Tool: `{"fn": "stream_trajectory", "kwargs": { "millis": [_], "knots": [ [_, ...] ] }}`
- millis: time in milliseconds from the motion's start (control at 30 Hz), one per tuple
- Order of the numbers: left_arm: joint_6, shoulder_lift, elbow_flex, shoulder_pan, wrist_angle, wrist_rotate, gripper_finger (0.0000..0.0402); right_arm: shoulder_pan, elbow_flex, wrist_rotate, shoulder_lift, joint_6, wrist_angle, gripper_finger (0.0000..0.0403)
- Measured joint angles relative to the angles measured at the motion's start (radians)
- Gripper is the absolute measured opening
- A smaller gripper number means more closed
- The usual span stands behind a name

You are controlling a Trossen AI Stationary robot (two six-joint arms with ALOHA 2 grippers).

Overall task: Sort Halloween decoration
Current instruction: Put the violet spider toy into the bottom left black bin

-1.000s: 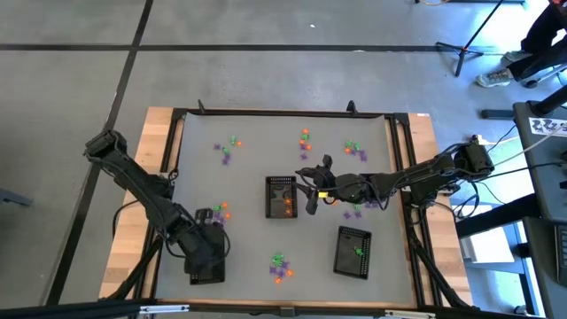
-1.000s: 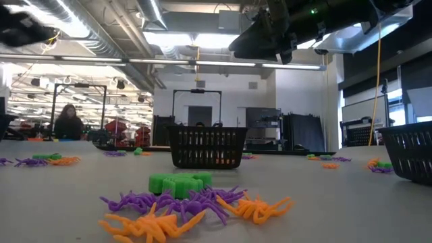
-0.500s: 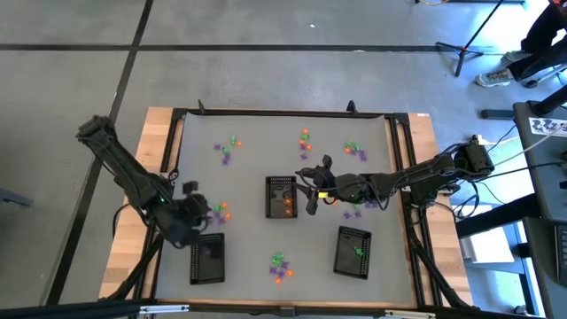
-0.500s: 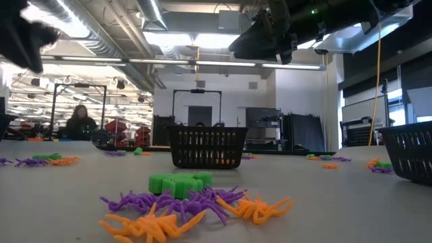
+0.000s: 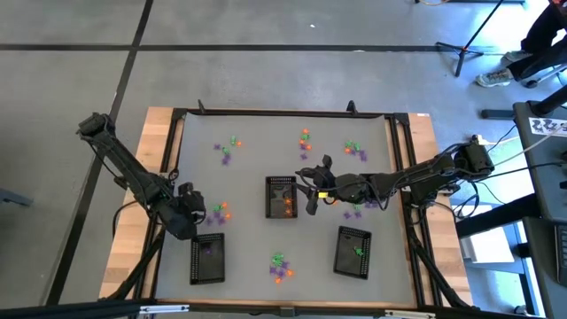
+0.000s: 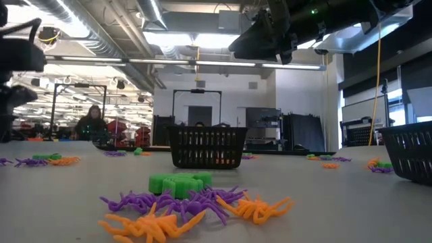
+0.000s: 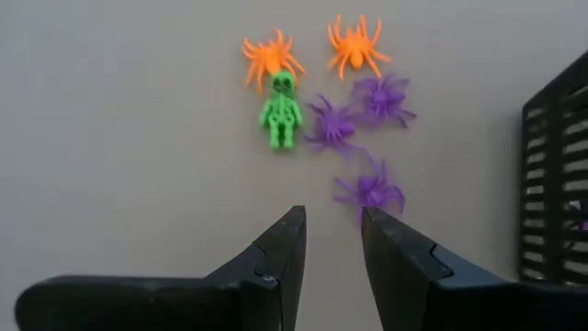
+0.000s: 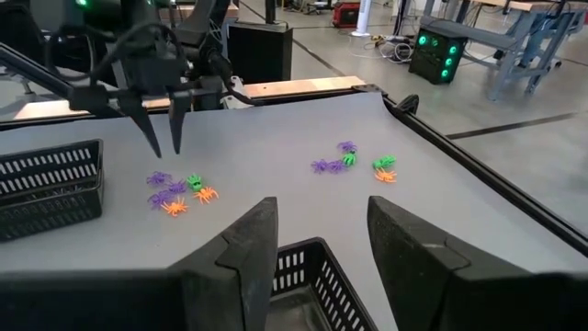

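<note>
Left gripper (image 7: pixel 331 241) hovers over table (image 5: pixel 257 159) beside the left tray (image 5: pixel 207 260), fingers slightly apart, holding nothing; left wrist view shows what high view blurs: two orange spiders (image 7: pixel 266 58), green skeleton (image 7: pixel 280 112) and three purple spiders (image 7: pixel 370 190) just ahead of the tips. Right gripper (image 8: pixel 314 241) hangs above the middle tray (image 5: pixel 282 196), fingers partly open, empty. Low view shows another trinket cluster (image 6: pixel 192 202) close up; high view shows more clusters scattered, plus a right tray (image 5: pixel 353 252)
</note>
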Motion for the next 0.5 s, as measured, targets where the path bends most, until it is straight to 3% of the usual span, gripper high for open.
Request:
{"fn": "stream_trajectory", "kwargs": {
  "millis": [167, 500],
  "knots": [
    [0.024, 0.001, -0.048, 0.0, 0.091, 0.053, 0.01, 0.0, 0.0, 0.0, 0.0, 0.002, -0.004, 0.0167],
    [0.082, 0.001, -0.051, 0.0, 0.127, 0.018, 0.01, 0.0, 0.0, 0.0, 0.0, 0.003, -0.007, 0.0167]
  ]
}}
